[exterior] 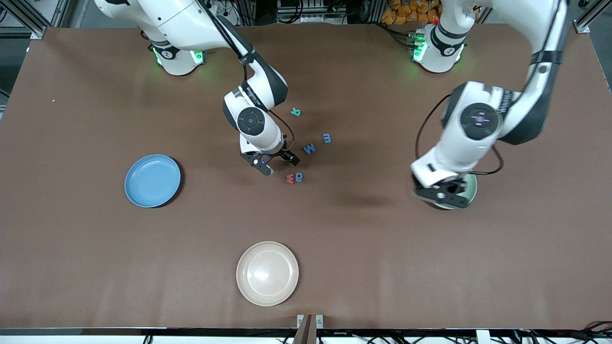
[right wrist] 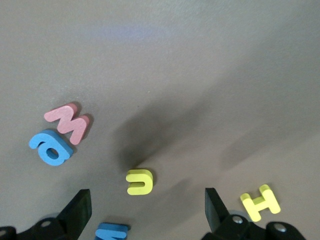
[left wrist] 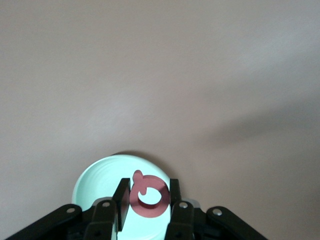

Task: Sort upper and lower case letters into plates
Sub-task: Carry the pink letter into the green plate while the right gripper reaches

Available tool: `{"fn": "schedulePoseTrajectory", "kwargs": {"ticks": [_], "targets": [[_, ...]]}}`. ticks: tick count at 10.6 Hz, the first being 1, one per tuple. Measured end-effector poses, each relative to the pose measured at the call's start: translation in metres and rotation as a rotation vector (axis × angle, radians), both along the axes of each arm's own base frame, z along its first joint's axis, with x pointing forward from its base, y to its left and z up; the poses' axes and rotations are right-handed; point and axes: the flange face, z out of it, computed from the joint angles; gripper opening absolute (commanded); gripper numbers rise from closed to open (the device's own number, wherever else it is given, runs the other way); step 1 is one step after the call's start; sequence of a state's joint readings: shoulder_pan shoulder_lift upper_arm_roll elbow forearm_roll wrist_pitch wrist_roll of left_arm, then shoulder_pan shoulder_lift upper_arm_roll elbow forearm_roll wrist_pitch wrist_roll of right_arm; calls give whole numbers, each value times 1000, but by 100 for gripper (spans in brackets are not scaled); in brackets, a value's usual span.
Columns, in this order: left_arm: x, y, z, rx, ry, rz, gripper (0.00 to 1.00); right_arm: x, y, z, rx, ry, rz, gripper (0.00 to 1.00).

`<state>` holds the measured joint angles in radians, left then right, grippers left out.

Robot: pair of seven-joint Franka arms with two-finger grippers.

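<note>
My left gripper point(left wrist: 148, 191) is shut on a red ring-shaped letter point(left wrist: 148, 211) and hangs over the pale green plate point(left wrist: 97, 180). In the front view that gripper point(exterior: 442, 195) covers most of the green plate point(exterior: 472, 188), toward the left arm's end of the table. My right gripper point(right wrist: 146, 204) is open and low over a yellow letter point(right wrist: 139, 181). A yellow H point(right wrist: 259, 202), a pink letter point(right wrist: 67, 122) and two blue letters point(right wrist: 50, 147) point(right wrist: 112, 231) lie around it. The front view shows this gripper point(exterior: 267, 167) at mid-table, with the empty blue plate point(exterior: 153, 180) toward the right arm's end.
More letters lie near the right gripper: teal point(exterior: 296, 112), two blue point(exterior: 327, 138) point(exterior: 309, 148), and a red point(exterior: 290, 178) and blue point(exterior: 300, 177) pair. A beige plate point(exterior: 267, 273) sits empty near the front edge. The yellow letters are hidden under the right arm in the front view.
</note>
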<state>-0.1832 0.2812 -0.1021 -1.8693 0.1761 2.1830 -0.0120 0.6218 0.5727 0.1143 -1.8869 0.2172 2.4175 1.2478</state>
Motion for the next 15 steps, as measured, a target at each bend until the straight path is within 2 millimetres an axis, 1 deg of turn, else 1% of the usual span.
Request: {"fn": "schedulePoseTrajectory", "kwargs": {"ticks": [1,2,3,4,5,6,7,8,9,10,11,12,13,14,15], "targets": [[-2,23,-11,9,30,0,0,1,3,-2,2,-1,-5,100],[-6,43,-26,17,64,11,0,2,4,-5,0,2,-7,100],[-12,55,-41,22,94,25,0,2,4,-10,-1,2,-8,100],[-18,61,-55,26,123,31,0,1,5,-15,2,-3,-9,100],[-24,64,-74,30,155,34,0,1,6,-19,4,-8,-12,100],[-28,69,-94,30,178,40,11,2,7,-22,7,-13,-20,100],[-30,78,-116,26,196,52,28,3,9,-23,9,-16,-27,100],[-31,86,-135,21,211,64,50,3,10,-23,9,-17,-37,100],[-31,94,-148,18,215,76,100,3,11,-23,10,-19,-47,100],[-30,99,-155,16,216,85,100,2,12,-23,10,-20,-54,98],[-28,100,-153,15,208,87,100,1,12,-24,9,-19,-56,98],[-25,99,-148,12,194,86,100,0,13,-26,8,-18,-56,98],[-21,97,-138,9,173,83,100,-1,14,-27,7,-17,-55,98],[-16,92,-121,6,142,76,100,-2,15,-28,6,-16,-54,92],[-14,83,-100,2,105,60,100,-2,15,-28,6,-15,-54,80]]}}
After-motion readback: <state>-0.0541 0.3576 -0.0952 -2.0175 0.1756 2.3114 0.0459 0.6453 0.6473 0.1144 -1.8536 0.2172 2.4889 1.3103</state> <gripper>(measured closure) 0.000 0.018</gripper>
